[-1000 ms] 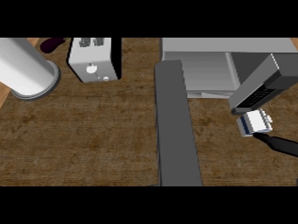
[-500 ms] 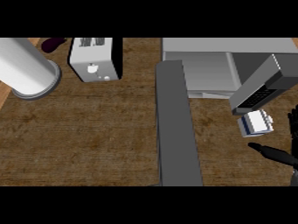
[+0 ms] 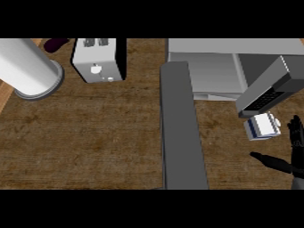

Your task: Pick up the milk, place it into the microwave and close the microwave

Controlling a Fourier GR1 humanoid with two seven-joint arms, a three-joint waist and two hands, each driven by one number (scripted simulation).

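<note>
head view: the right hand (image 3: 301, 153) has edged in toward seven o'clock over the last second, fingers straight and spread, thumb out toward nine, holding nothing. the milk (image 3: 262, 126) stands on the surface (image 3: 88, 133) just at its eleven o'clock, below the microwave (image 3: 213, 71) and its open door (image 3: 276, 87). the grasp looks not yet made; no left hand shows.

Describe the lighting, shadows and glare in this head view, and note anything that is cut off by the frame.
Head view: light is flat and even, with no glare on the counter. The white cylinder shades softly from bright to grey, and the microwave interior is a dimmer grey. The milk shows clearly beside the open right hand, which is cropped at the lower right. The dark object is cut by the top edge.
</note>
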